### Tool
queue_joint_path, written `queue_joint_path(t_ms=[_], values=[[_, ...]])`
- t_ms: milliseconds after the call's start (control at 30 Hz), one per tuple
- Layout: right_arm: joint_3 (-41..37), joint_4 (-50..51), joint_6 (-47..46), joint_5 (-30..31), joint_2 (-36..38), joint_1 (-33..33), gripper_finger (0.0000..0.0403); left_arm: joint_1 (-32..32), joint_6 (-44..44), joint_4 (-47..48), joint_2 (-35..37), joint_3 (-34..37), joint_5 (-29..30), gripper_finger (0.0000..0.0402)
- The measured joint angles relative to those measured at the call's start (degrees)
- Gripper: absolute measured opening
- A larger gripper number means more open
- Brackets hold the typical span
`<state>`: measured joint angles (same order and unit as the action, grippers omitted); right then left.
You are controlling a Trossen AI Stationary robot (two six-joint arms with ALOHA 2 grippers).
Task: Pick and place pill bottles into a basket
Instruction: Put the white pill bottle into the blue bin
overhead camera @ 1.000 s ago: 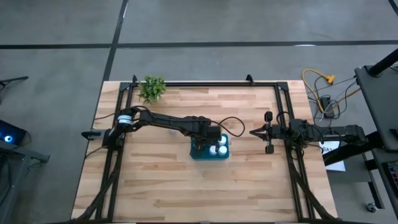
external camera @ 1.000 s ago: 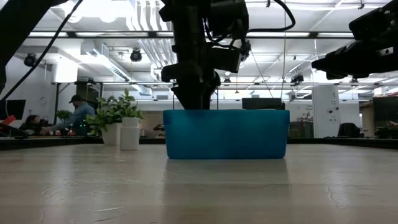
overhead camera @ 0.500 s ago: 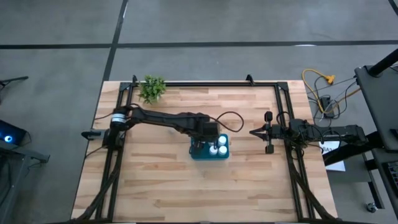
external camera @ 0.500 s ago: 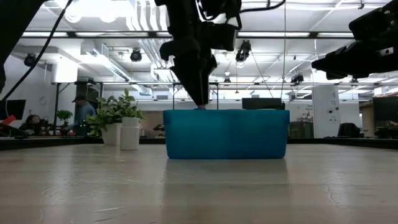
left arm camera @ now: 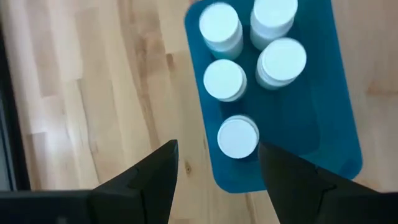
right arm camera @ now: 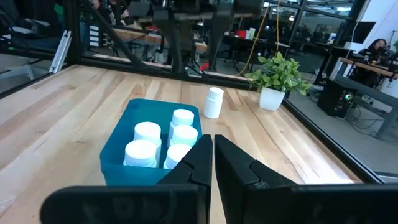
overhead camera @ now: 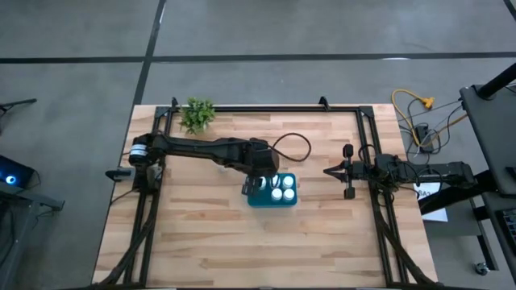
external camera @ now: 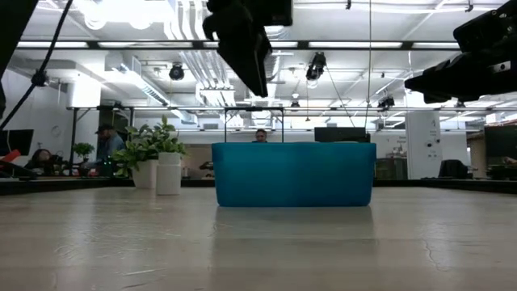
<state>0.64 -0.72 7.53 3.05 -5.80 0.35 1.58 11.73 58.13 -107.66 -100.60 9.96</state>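
Observation:
The teal basket (overhead camera: pixel 271 202) stands on the wood table near its middle, and several white pill bottles (left arm camera: pixel 225 79) stand upright on its floor. My left gripper (left arm camera: pixel 216 155) hangs open above the basket's left end (external camera: pixel 242 174), holding nothing. One more pill bottle (right arm camera: pixel 213 102) stands upright on the table beyond the basket, toward the plant; my left arm hides it in the high view. My right gripper (overhead camera: pixel 334 171) waits shut at the table's right side, pointing level at the basket.
A small green plant (overhead camera: pixel 197 114) in a white pot stands at the far left corner. A black frame (overhead camera: pixel 266 107) runs along the table's edges. Bare wood lies in front of the basket (overhead camera: pixel 258 242). People sit in the room behind the table.
My left gripper has risen out of the basket, staying open. The bottles it had covered now show in the basket from above. The basket has not moved.

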Motion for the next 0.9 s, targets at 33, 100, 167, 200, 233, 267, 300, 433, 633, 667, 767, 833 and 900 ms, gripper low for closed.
queue_joint_path(t_ms=[33, 100, 167, 200, 233, 267, 300, 433, 633, 667, 767, 833, 900], values=[[0.0, 0.01, 0.0, 0.02, 0.02, -0.02, 0.0009, -0.04, -0.85, -0.05, 0.38, 0.0, 0.03, 0.0204], [0.0, 0.01, 0.0, -0.01, 0.02, 0.01, 0.0009, -0.3, -2.23, -0.02, 0.98, 0.0, 0.01, 0.0204], [0.0, 0.01, 0.0, 0.0, 0.02, 0.0, 0.0008, -0.6, -3.0, 0.08, 1.46, 0.11, 0.0, 0.0204], [0.0, 0.01, 0.0, 0.0, 0.02, -0.01, 0.0008, -0.83, -3.5, 0.37, 1.8, 0.22, 0.0, 0.0204], [0.0, 0.01, 0.0, -0.01, 0.02, 0.01, 0.0008, -1.14, -3.92, 0.44, 2.21, 0.39, 0.02, 0.0204], [0.0, 0.01, 0.0, -0.01, 0.02, 0.0, 0.0008, -1.4, -3.97, 0.49, 2.72, 0.63, 0.0, 0.0204], [0.0, 0.01, 0.0, -0.01, 0.02, 0.0, 0.0008, -1.71, -3.98, 0.79, 3.11, 0.99, 0.03, 0.0204], [0.0, -0.01, 0.0, 0.02, 0.02, -0.01, 0.0008, -3.23, -4.61, 0.85, 5.38, 4.46, 0.02, 0.0204], [0.0, 0.01, 0.0, -0.02, 0.05, 0.0, 0.0008, -5.15, -5.36, 0.3, 11.35, 12.62, -0.17, 0.0204], [0.0, -0.03, 0.0, 0.03, 0.07, -0.02, 0.0008, -5.44, -5.36, -0.02, 12.68, 14.38, -0.2, 0.0204], [0.0, 0.0, 0.0, 0.0, 0.07, -0.02, 0.0008, -6.05, -5.17, -1.76, 16.75, 19.54, -0.24, 0.0204], [0.0, 0.0, 0.0, -0.02, 0.06, 0.0, 0.0008, -6.16, -4.26, -2.85, 19.67, 23.05, -0.2, 0.0204], [0.0, 0.03, 0.0, -0.03, 0.06, 0.0, 0.0008, -6.16, -3.1, -4.52, 22.58, 26.51, -0.22, 0.0204]])
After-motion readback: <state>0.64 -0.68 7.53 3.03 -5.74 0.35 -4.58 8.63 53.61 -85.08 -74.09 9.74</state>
